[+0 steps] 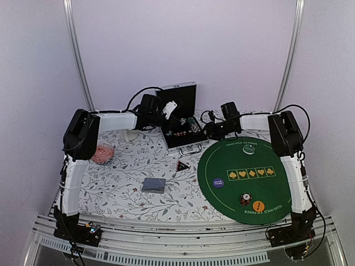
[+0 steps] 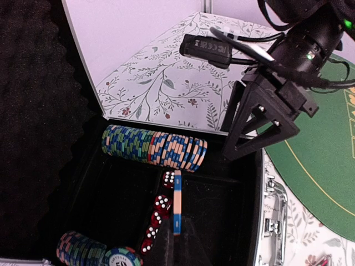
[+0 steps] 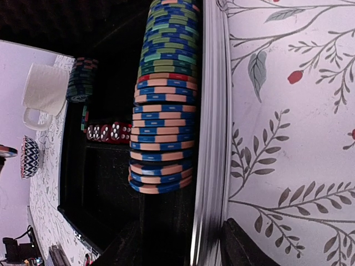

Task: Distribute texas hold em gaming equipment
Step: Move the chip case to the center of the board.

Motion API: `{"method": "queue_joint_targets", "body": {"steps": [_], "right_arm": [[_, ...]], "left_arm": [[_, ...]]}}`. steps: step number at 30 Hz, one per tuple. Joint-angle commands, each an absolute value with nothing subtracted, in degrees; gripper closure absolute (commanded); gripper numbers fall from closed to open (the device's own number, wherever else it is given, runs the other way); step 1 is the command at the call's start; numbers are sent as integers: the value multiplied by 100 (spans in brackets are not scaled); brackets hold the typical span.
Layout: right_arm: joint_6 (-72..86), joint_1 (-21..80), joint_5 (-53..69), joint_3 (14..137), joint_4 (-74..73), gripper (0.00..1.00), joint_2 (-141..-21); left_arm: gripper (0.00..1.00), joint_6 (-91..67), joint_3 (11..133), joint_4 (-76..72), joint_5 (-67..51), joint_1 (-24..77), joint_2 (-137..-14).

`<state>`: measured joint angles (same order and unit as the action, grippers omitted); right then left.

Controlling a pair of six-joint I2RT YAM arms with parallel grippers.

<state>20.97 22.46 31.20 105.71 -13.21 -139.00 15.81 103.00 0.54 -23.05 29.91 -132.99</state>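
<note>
Right jaws spread astride case rim (image 3: 209, 138), chip row (image 3: 163, 111) alongside.

Striped chips (image 2: 155, 147) rowed in case (image 2: 270, 221), cards (image 1: 153, 184) stacked face-down

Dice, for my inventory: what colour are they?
Dark red dice with white pips; left wrist view shows them best.
</note>
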Motion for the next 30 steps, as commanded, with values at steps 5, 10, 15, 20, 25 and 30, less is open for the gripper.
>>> {"method": "queue_joint_targets", "body": {"steps": [5,10,15,20,25,30], "right_arm": [[1880,2525,3491,10480,-1383,59,-13966],[1789,2814,3343,10304,-1422,63,-13845],[1741,3006,3391,10226,-1468,64,-13802],[1668,3168,3351,10126,-1604,68,-13812],[1613,3291,3407,9859,-1636,73,-13706],[1482,3441,3525,9529,-1659,73,-13519]], "left_arm": [[100,1851,9582,-161,-2362,2944,-12771],[100,2424,9282,4,-2419,2969,-12628],[100,2978,9399,331,-2351,2962,-12697],[100,3237,9475,619,-2512,2944,-12785],[100,3422,9523,801,-2764,2944,-12847],[100,3617,9546,1061,-3125,2967,-12832]]}}
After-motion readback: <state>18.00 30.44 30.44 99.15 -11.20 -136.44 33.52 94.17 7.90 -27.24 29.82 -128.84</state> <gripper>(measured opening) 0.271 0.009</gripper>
